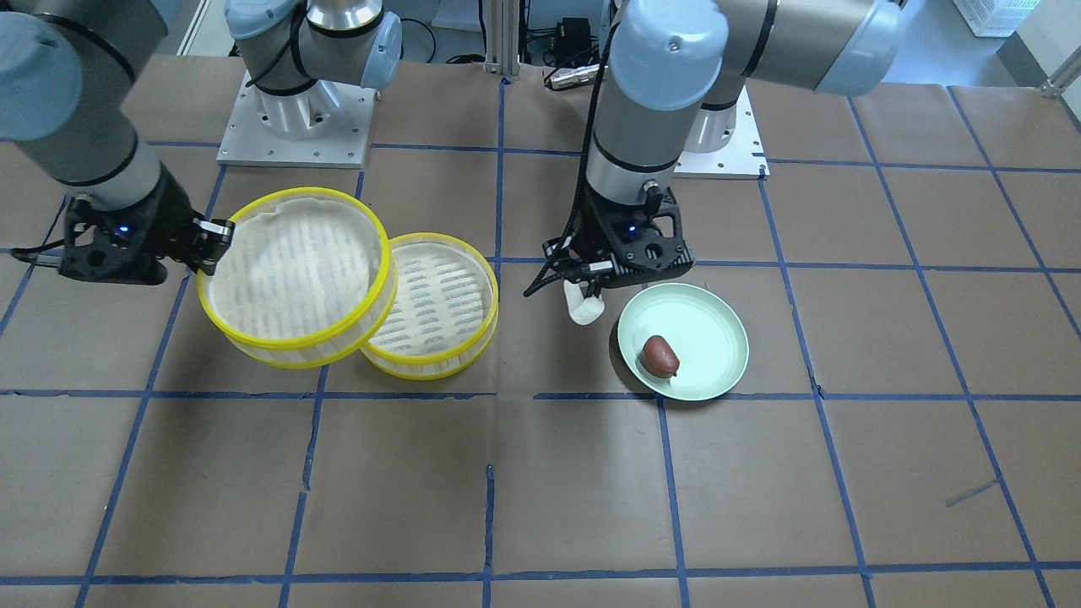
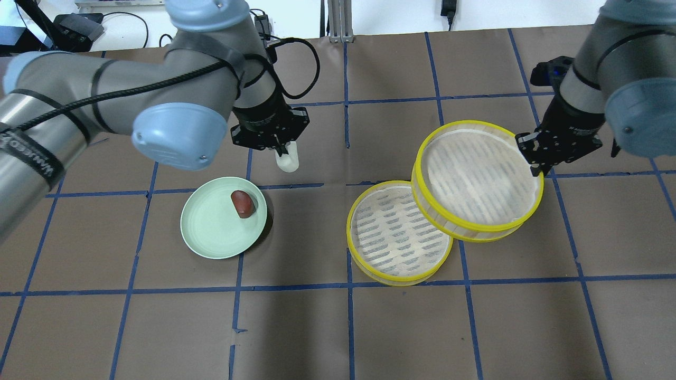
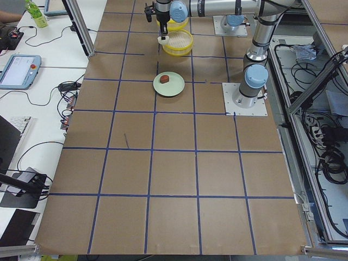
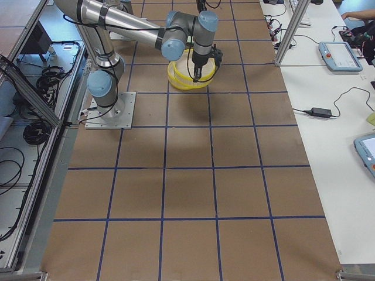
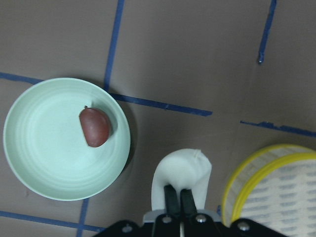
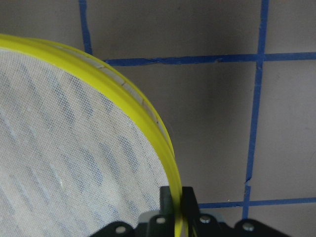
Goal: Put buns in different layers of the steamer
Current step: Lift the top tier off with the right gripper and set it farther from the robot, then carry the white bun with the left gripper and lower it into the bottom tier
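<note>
My left gripper (image 2: pixel 280 150) is shut on the white bun (image 2: pixel 288 160) and holds it above the table, between the pale green plate (image 2: pixel 211 232) and the steamer; the bun also shows in the left wrist view (image 5: pixel 182 173). The dark reddish-brown bun (image 2: pixel 242 203) lies on the plate. My right gripper (image 2: pixel 531 158) is shut on the yellow rim of the upper steamer layer (image 2: pixel 478 177) and holds it raised and tilted, off to one side of the lower layer (image 2: pixel 393 235), which sits on the table. Both layers hold nothing.
The table is brown paper with a grid of blue tape (image 2: pixel 346 105). The arm bases (image 1: pixel 296 118) stand at the robot's side of the table. Cables and equipment (image 2: pixel 79 26) lie beyond the table edge.
</note>
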Robot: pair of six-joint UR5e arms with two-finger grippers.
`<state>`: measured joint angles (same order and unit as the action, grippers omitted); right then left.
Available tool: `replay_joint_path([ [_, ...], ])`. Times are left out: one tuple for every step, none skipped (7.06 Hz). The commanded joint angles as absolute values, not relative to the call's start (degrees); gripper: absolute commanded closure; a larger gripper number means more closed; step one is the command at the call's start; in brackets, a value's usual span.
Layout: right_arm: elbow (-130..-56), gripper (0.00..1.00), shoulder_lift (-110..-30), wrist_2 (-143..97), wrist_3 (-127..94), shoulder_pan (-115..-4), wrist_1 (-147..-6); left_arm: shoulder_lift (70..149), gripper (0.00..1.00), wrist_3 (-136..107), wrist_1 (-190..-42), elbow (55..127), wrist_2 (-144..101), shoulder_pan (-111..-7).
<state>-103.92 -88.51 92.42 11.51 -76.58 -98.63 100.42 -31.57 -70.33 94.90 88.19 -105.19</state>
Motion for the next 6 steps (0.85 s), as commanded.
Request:
replay_joint_path([
  [-102.83,0.92,-88.42,93.25,14.41,-72.60,-96.77,105.19,0.99,-50.00,-63.30,95.01,88.16,-111.42],
  [-102.92,0.97,-88.33,93.95,14.33,-72.42,-96.85,106.16,0.99,-55.67,-63.11,95.01,88.15,-113.19],
  [-103.01,0.98,-88.42,93.96,14.33,-72.33,-96.86,106.78,0.98,-60.68,-62.76,95.01,87.81,-114.94],
  [-103.01,0.98,-88.33,93.87,14.24,-72.42,-96.94,108.88,0.96,-64.13,-60.75,95.01,84.58,-116.35],
  [-103.01,0.98,-88.42,93.95,14.33,-72.42,-96.86,111.16,0.61,-68.51,-57.08,95.01,83.94,-118.19],
  [-103.01,0.99,-88.42,94.04,13.89,-72.33,-96.51,112.05,0.08,-71.34,-56.35,95.10,84.28,-119.69],
])
